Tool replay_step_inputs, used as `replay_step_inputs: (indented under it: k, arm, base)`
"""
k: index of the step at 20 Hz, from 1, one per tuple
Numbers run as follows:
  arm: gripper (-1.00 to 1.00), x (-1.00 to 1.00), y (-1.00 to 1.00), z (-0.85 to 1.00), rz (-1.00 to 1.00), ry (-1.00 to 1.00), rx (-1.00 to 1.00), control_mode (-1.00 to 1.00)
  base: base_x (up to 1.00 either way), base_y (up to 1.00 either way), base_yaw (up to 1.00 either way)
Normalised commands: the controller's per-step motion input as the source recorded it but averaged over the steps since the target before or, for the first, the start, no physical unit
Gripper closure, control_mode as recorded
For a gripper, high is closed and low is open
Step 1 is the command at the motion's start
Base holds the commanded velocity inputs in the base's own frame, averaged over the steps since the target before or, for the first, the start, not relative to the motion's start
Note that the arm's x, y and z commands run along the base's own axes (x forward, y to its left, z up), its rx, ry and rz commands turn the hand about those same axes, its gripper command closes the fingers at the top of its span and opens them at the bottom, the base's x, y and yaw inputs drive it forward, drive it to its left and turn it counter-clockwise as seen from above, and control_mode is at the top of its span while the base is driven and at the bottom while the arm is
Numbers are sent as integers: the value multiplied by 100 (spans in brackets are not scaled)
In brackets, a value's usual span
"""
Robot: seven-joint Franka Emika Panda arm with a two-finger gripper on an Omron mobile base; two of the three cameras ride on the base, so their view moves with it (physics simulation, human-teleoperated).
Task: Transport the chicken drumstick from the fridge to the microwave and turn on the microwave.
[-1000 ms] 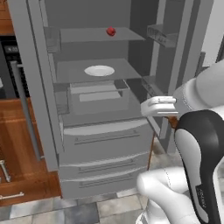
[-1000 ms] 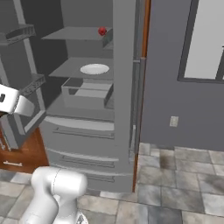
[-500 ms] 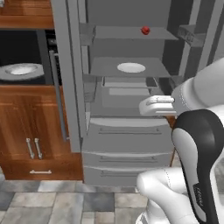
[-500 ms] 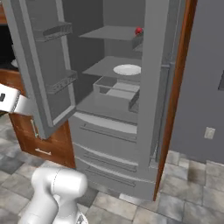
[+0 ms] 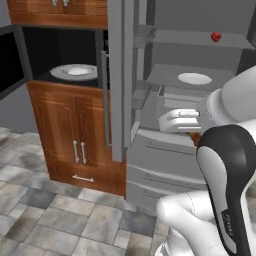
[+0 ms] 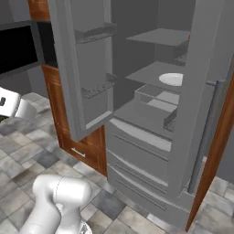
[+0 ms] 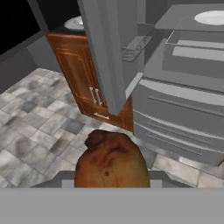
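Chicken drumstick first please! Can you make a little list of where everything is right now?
chicken drumstick: golden-brown, close up in the hand view, held in the tool, over the tiled floor
tool: shut on the chicken drumstick
fridge: doors open, lower drawers shut
small red item: on the fridge's top shelf
white plate: on the shelf below
microwave: door open, round white turntable inside

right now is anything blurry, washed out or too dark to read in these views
Hand view: the chicken drumstick sits so near the lens that it looks oversized and soft, its lower part cut off. Left base view: the microwave cavity is dark around the pale turntable; no glare. Right base view: the fridge is evenly lit, flat grey, with soft shadows.
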Motion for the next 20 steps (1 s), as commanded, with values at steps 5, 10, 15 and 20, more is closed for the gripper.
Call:
replay_step_inputs:
  k: [5,10,15,20]
  arm:
    - [100,0,0,0,0,0,0,100]
    - [100,0,0,0,0,0,0,100]
    - [100,0,0,0,0,0,0,100]
    - [100,0,0,0,0,0,0,100]
  base:
    - [0,36,16]
    - [16,53,4]
    - [30,62,0]
    - [33,66,0]
